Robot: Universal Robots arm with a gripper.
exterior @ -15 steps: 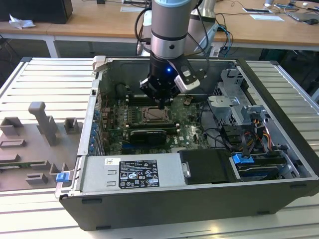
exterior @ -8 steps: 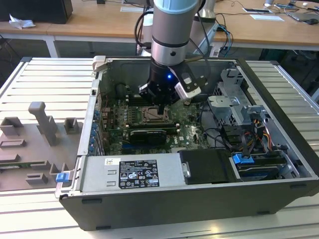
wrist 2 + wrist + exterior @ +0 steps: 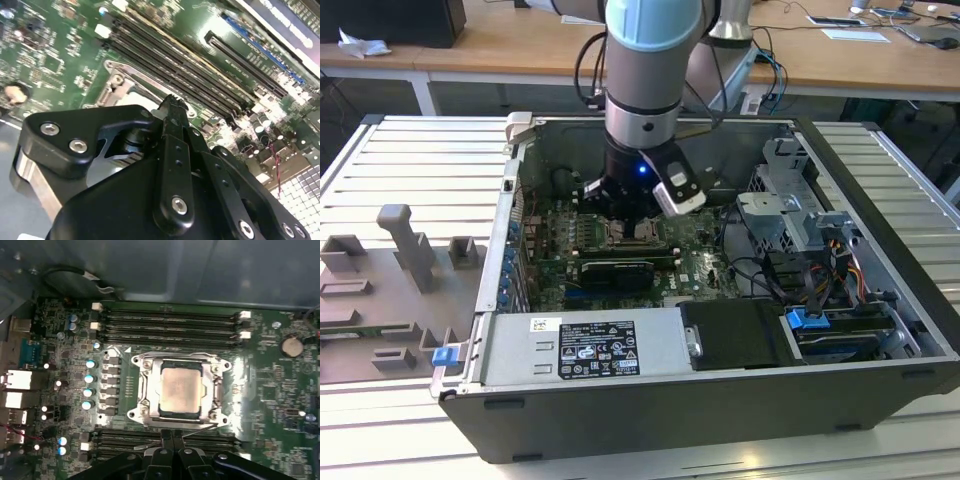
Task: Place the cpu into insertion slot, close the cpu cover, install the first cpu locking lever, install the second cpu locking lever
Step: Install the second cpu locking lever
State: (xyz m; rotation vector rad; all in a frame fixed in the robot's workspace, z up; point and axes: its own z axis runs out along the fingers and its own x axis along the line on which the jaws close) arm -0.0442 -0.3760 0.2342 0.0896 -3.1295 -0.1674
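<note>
Already cpu (image 3: 181, 388) inside insertion slot (image 3: 145, 390).

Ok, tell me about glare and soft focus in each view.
First wrist view: glare washes the green board beside the cpu cover, and the cpu face looks pale. Second wrist view: the gripper body is soft. Exterior view: a blue light glows on the wrist.

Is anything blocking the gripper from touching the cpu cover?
Probably not. In the first wrist view the gripper sits right at the edge of the cpu cover, which lies over the cpu, with nothing between them. The open case leaves room from above.
</note>
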